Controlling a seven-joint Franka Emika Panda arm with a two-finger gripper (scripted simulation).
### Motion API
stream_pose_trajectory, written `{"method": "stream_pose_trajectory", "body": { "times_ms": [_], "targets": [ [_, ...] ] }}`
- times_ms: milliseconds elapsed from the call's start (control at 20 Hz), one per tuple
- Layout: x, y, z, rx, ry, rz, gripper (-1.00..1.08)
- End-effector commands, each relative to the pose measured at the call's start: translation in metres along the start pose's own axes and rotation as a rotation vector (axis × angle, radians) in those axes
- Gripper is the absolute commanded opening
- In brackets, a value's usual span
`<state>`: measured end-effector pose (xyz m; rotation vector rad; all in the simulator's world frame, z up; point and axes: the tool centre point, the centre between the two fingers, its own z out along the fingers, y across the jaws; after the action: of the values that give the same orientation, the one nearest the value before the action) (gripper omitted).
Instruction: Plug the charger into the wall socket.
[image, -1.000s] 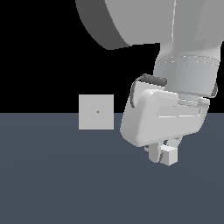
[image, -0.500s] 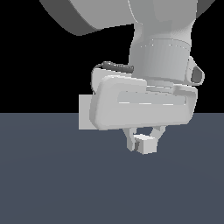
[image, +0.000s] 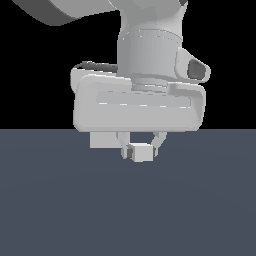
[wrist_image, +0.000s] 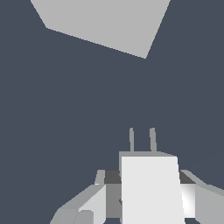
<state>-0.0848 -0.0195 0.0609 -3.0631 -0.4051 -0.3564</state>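
Tool (image: 141, 150) clamped on charger (image: 142, 152), 2 prongs (wrist_image: 142, 140) aimed toward wall socket (wrist_image: 105, 22). Probably light, rigid, maybe slippery. Best gripped across flat sides, clear of prongs.

Bare simulated void, flat floor (image: 60, 210)

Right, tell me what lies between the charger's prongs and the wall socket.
Nothing: in the wrist view only bare dark floor separates the charger from the wall socket.

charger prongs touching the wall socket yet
Apart. In the wrist view the charger prongs end in open floor, with a clear dark gap before the wall socket. The tool holds the charger.
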Motion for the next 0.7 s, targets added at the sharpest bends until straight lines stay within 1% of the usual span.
{"method": "stream_pose_trajectory", "body": {
  "times_ms": [0,650],
  "targets": [
    [0.005,-0.008,-0.003,-0.009,0.001,0.038,-1.0],
    [0.033,-0.04,-0.018,-0.05,0.0,0.213,-1.0]
  ]
}}
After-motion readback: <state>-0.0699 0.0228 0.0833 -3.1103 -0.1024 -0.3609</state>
